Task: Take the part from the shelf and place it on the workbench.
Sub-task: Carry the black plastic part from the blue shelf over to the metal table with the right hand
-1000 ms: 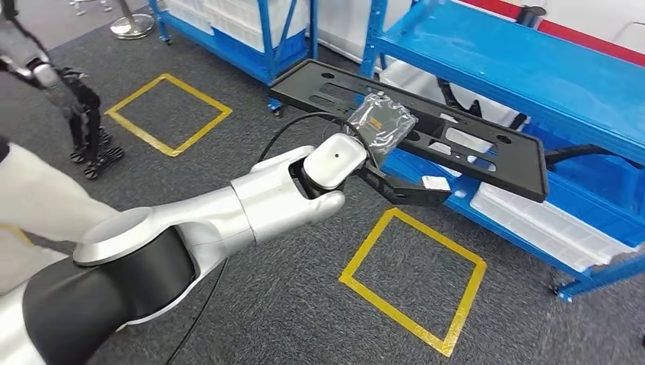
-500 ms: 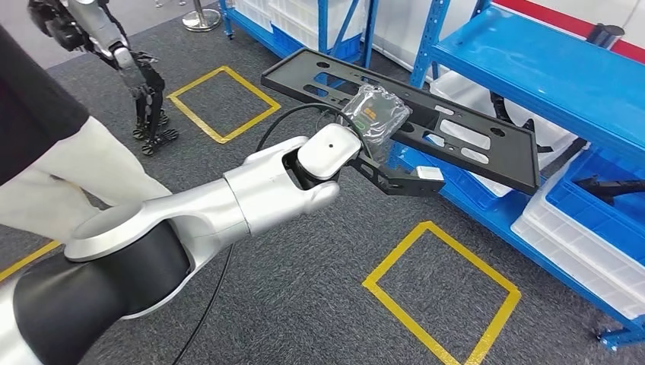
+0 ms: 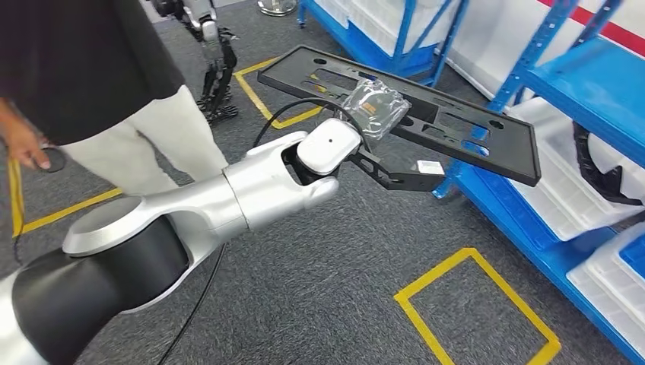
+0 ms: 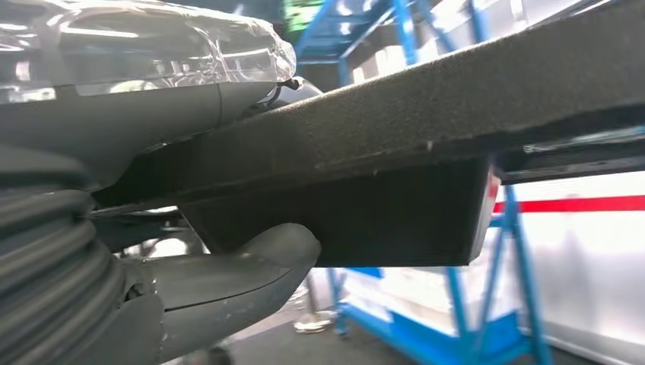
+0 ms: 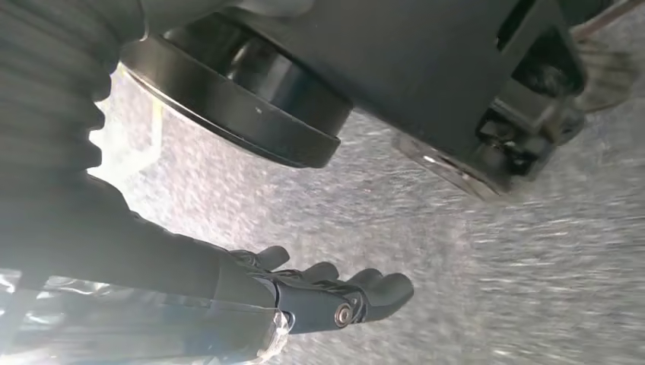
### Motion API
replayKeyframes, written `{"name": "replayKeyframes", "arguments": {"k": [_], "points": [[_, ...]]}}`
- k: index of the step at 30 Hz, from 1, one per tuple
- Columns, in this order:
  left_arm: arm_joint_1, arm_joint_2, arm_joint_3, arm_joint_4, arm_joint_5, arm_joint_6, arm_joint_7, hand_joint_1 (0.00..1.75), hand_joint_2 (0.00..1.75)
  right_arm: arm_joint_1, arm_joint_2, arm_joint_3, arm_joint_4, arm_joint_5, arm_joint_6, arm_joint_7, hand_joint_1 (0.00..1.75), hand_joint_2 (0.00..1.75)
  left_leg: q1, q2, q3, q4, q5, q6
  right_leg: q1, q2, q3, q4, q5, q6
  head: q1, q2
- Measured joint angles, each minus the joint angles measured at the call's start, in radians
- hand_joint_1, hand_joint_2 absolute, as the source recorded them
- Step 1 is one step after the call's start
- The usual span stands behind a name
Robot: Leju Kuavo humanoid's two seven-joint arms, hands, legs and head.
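Observation:
The part [image 3: 433,129] is a long flat black panel with several cut-outs, and it hangs level in the air above the grey carpet. My left hand [image 3: 374,108], wrapped in clear plastic, grips it near the middle of its near edge at the end of my outstretched silver arm. In the left wrist view the panel's [image 4: 456,114] thick black edge lies clamped between the thumb [image 4: 243,266] and the plastic-covered fingers. In the right wrist view my right hand [image 5: 335,293] hangs over the carpet with its dark fingers stretched out, holding nothing.
Blue shelving [image 3: 601,84] with white bins [image 3: 563,190] stands at the right, and more blue racks [image 3: 380,38] at the back. A person [image 3: 114,68] in a black top stands close on the left. Another robot's legs [image 3: 213,61] stand behind. A yellow floor square [image 3: 475,304] lies ahead.
The whole view has swung: the blue shelf has slid off to the right and more of the person now shows in the picture at the left. The panel stays in my left hand.

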Motion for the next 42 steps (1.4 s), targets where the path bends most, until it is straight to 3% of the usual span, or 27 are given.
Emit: {"name": "replayKeyframes", "arguments": {"k": [2,3,5,7,9,11,13,15,17,18,19,22,26,27,28,30,32,34,35,36,37,39,41,42], "points": [[-0.001,0.004,0.0,-0.008,0.004,-0.009,0.008,1.75,1.75,-0.004,0.0,-0.002,0.0,-0.003,0.0,-0.002,0.0,1.75,-0.005,-0.034,-0.001,0.0,0.003,0.005,0.005,0.009,-0.041,0.097,-0.026,-0.008,0.008,0.0],[-0.003,0.007,0.0,-0.012,0.006,-0.011,0.01,1.75,1.75,-0.005,0.0,-0.003,0.0,-0.004,0.0,-0.002,0.0,1.75,-0.008,-0.053,-0.001,0.0,0.005,0.007,0.007,0.012,-0.042,0.096,-0.011,-0.014,0.01,0.0],[-0.011,0.012,0.0,-0.019,0.01,-0.014,0.015,1.75,1.75,-0.004,0.0,-0.004,0.0,-0.006,0.001,-0.002,0.0,1.75,-0.013,-0.087,0.0,0.0,0.008,0.009,0.012,0.031,-0.001,-0.003,0.06,-0.033,0.012,0.0],[-0.023,0.018,0.001,-0.028,0.013,-0.015,0.022,1.75,1.75,0.0,-0.002,-0.004,0.0,-0.006,0.003,-0.002,0.0,1.75,-0.014,-0.115,-0.003,0.0,0.014,0.005,0.015,0.072,0.043,-0.112,0.111,-0.051,0.008,0.0],[-0.029,0.025,0.001,-0.035,0.015,-0.016,0.025,1.75,1.75,0.0,-0.004,-0.004,0.0,-0.006,0.004,-0.002,0.0,1.75,-0.007,-0.137,-0.012,-0.002,0.023,-0.007,0.019,0.089,0.058,-0.153,0.117,-0.061,0.007,0.0],[-0.03,0.034,0.001,-0.042,0.016,-0.016,0.026,1.75,1.75,-0.003,-0.001,-0.004,0.0,-0.005,0.005,-0.002,0.0,1.75,-0.001,-0.151,-0.021,-0.006,0.032,-0.019,0.019,0.068,0.068,-0.181,0.121,-0.06,0.011,0.0],[-0.032,0.042,0.001,-0.05,0.016,-0.016,0.025,1.75,1.75,-0.003,0.002,-0.004,-0.001,-0.002,0.006,-0.001,0.0,1.75,-0.008,-0.094,-0.037,0.018,0.012,-0.03,0.015,0.045,0.082,-0.214,0.134,-0.056,0.004,0.0],[-0.034,0.046,-0.001,-0.058,0.017,-0.018,0.025,1.75,1.75,0.003,0.003,-0.004,-0.002,0.001,0.007,-0.001,0.0,1.75,-0.007,-0.023,-0.081,0.111,-0.046,-0.042,0.013,0.021,0.087,-0.228,0.143,-0.053,-0.008,0.0],[-0.031,0.047,-0.002,-0.065,0.018,-0.019,0.026,1.75,1.75,0.006,0.003,-0.004,-0.003,0.003,0.008,-0.001,0.0,1.75,0.006,-0.011,-0.125,0.21,-0.084,-0.052,0.01,-0.007,0.086,-0.227,0.142,-0.051,-0.016,0.0],[-0.029,0.047,-0.003,-0.066,0.018,-0.019,0.026,1.75,1.75,0.007,0.003,-0.004,-0.003,0.003,0.008,0.0,0.0,1.75,0.011,-0.008,-0.125,0.217,-0.078,-0.056,0.007,-0.022,0.086,-0.225,0.14,-0.048,-0.019,0.0],[-0.029,0.048,-0.003,-0.068,0.019,-0.019,0.026,1.75,1.75,0.007,0.003,-0.004,-0.004,0.004,0.008,0.0,0.0,1.75,0.015,0.0,-0.108,0.191,-0.057,-0.06,0.003,-0.035,0.086,-0.221,0.137,-0.043,-0.021,0.0],[-0.032,0.051,-0.004,-0.074,0.019,-0.02,0.026,1.75,1.75,0.007,0.003,-0.004,-0.005,0.005,0.01,0.001,0.0,1.75,0.019,0.056,-0.019,0.044,0.007,-0.072,-0.005,-0.063,0.086,-0.204,0.125,-0.025,-0.028,0.0],[-0.033,0.052,-0.004,-0.075,0.019,-0.02,0.027,1.75,1.75,0.007,0.003,-0.004,-0.005,0.005,0.01,0.001,0.0,1.75,0.013,0.085,-0.003,0.015,0.002,-0.074,-0.005,-0.07,0.084,-0.198,0.119,-0.018,-0.032,0.0],[-0.032,0.053,-0.004,-0.077,0.02,-0.021,0.027,1.75,1.75,0.007,0.002,-0.004,-0.005,0.006,0.01,0.002,0.0,1.75,0.008,0.087,-0.003,0.012,-0.003,-0.063,-0.003,-0.075,0.084,-0.196,0.116,-0.014,-0.034,0.0],[-0.031,0.055,-0.005,-0.082,0.023,-0.024,0.03,1.75,1.75,0.007,0.002,-0.004,-0.005,0.004,0.0,0.001,0.0,1.75,0.005,0.078,-0.003,0.01,-0.005,-0.047,-0.002,-0.082,0.086,-0.193,0.11,-0.008,-0.03,0.0],[-0.029,0.062,-0.006,-0.093,0.029,-0.03,0.04,1.75,1.75,0.008,0.0,-0.005,-0.006,-0.005,-0.023,-0.003,0.0,1.75,0.002,0.042,-0.007,0.008,-0.004,-0.014,-0.004,-0.06,0.078,-0.159,0.073,0.002,-0.016,0.0],[-0.028,0.067,-0.006,-0.105,0.033,-0.035,0.049,1.75,1.75,0.009,-0.001,-0.007,-0.006,-0.016,-0.042,-0.009,0.0,1.75,-0.001,0.011,-0.01,0.007,0.0,-0.003,-0.003,-0.013,0.035,-0.051,0.006,0.001,-0.002,0.0],[-0.024,0.07,-0.007,-0.115,0.036,-0.04,0.056,1.75,1.75,0.005,-0.003,-0.008,-0.006,-0.018,-0.054,-0.015,0.0,1.75,-0.007,-0.017,-0.011,0.007,0.002,0.001,0.004,0.004,-0.02,0.071,-0.039,-0.007,0.007,0.0],[-0.021,0.072,-0.008,-0.121,0.037,-0.044,0.061,1.75,1.75,0.003,-0.004,-0.008,-0.006,-0.019,-0.059,-0.019,0.0,1.75,-0.012,-0.032,-0.011,0.007,0.004,0.003,0.008,0.007,-0.032,0.093,-0.036,-0.014,0.01,0.0],[-0.019,0.075,-0.008,-0.127,0.038,-0.048,0.064,1.75,1.75,0.002,-0.005,-0.01,-0.006,-0.02,-0.063,-0.023,0.0,1.75,-0.016,-0.049,-0.01,0.007,0.005,0.004,0.012,0.011,-0.027,0.076,-0.012,-0.023,0.011,0.0],[-0.018,0.078,-0.008,-0.135,0.038,-0.052,0.068,1.75,1.75,0.002,-0.006,-0.011,-0.006,-0.021,-0.065,-0.028,0.0,1.75,-0.019,-0.065,-0.009,0.007,0.006,0.006,0.017,0.022,-0.006,0.022,0.027,-0.035,0.011,0.0],[-0.019,0.085,-0.008,-0.149,0.038,-0.055,0.075,1.75,1.75,0.004,-0.011,-0.013,-0.006,-0.016,-0.066,-0.033,0.0,1.75,-0.019,-0.093,-0.007,0.003,0.012,0.007,0.026,0.065,0.045,-0.101,0.092,-0.061,0.008,0.0],[-0.019,0.093,-0.008,-0.162,0.04,-0.055,0.08,1.75,1.75,0.005,-0.019,-0.013,-0.006,-0.005,-0.071,-0.034,0.0,1.75,-0.009,-0.118,-0.011,-0.003,0.021,0.0,0.034,0.092,0.07,-0.16,0.113,-0.078,0.006,0.0],[-0.019,0.097,-0.007,-0.168,0.042,-0.055,0.081,1.75,1.75,0.005,-0.023,-0.013,-0.006,0.0,-0.075,-0.035,0.0,1.75,-0.004,-0.13,-0.013,-0.007,0.027,-0.006,0.037,0.087,0.073,-0.169,0.117,-0.083,0.007,0.0]]}}
